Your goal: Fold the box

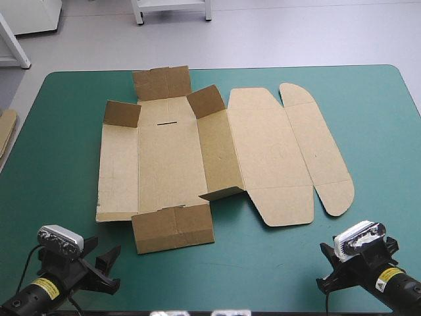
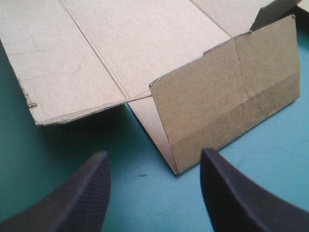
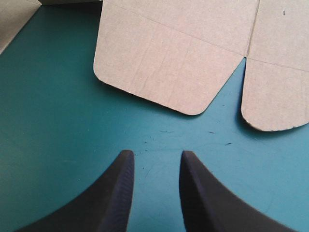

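Your brown cardboard box sheet point(image 1: 168, 158) point(image 2: 120, 43) point(image 3: 164, 63) lies unfolded on the teal-green table cover point(image 1: 59, 171), left of centre; its lid panel with rounded tabs lies flat on the right side; the long wall right of the base panel tilts up, the two small corner flaps at the far end stand raised, and the near end flap point(image 1: 174, 227) point(image 2: 231, 96) is lifted off the cover; a short dark slot point(image 1: 168, 122) is cut in the base panel near its far end.

Your left gripper point(image 1: 113, 268) point(image 2: 154, 159) sits at the near left corner, black fingers spread wide and holding nothing, the near end flap just ahead of it; your right gripper point(image 1: 323, 266) point(image 3: 157, 157) sits at the near right corner, fingers parted by a narrower gap, also empty, with the lid's rounded corners ahead.

Each arm carries a yellow sticker point(image 1: 45, 287); its writing is too small to read; an edge of more brown board point(image 1: 5, 128) shows at the table's left edge.
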You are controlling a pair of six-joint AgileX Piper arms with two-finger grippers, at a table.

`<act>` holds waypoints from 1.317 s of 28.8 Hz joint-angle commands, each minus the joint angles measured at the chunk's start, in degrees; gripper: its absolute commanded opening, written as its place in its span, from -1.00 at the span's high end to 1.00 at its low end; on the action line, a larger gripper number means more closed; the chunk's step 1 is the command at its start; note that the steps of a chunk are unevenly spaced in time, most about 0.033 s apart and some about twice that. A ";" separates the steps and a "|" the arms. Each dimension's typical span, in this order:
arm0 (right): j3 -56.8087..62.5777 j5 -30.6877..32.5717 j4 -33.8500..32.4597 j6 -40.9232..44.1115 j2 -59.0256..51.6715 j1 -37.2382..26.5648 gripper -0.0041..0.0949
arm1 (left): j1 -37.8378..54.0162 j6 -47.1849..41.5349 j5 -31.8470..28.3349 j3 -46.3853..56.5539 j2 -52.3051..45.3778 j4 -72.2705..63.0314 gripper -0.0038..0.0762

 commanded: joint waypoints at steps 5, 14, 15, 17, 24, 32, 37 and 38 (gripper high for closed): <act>-2.17 -3.14 -0.03 -0.39 0.51 0.13 0.32 | -0.34 -0.21 -3.54 -2.02 0.77 -0.65 -0.10; -2.17 -3.14 -0.03 -0.39 0.51 0.13 0.32 | -0.34 -0.21 -3.54 -2.02 0.77 -0.65 -0.10; -2.17 -3.14 -0.03 -0.39 0.51 0.13 0.32 | -0.34 -0.21 -3.54 -2.02 0.77 -0.65 -0.10; -2.17 -3.14 -0.03 -0.39 0.51 0.13 0.32 | -0.34 -0.56 -3.54 -2.58 0.90 -0.54 -0.10; -5.45 -4.95 -1.84 -0.17 1.86 0.13 0.31 | -0.34 -1.95 -3.76 -10.58 8.09 0.51 -0.10; -11.96 -7.99 -3.55 0.86 11.06 0.13 0.27 | -0.34 -12.68 -1.86 -24.19 26.99 9.15 -0.10; -17.30 -10.33 -4.04 0.27 18.31 0.13 -0.01 | -0.23 -15.60 4.65 -32.12 38.17 21.14 -0.10; -19.48 -10.42 -5.23 2.11 21.21 0.13 -0.13 | 0.02 -16.23 5.02 -34.73 41.78 24.23 -0.10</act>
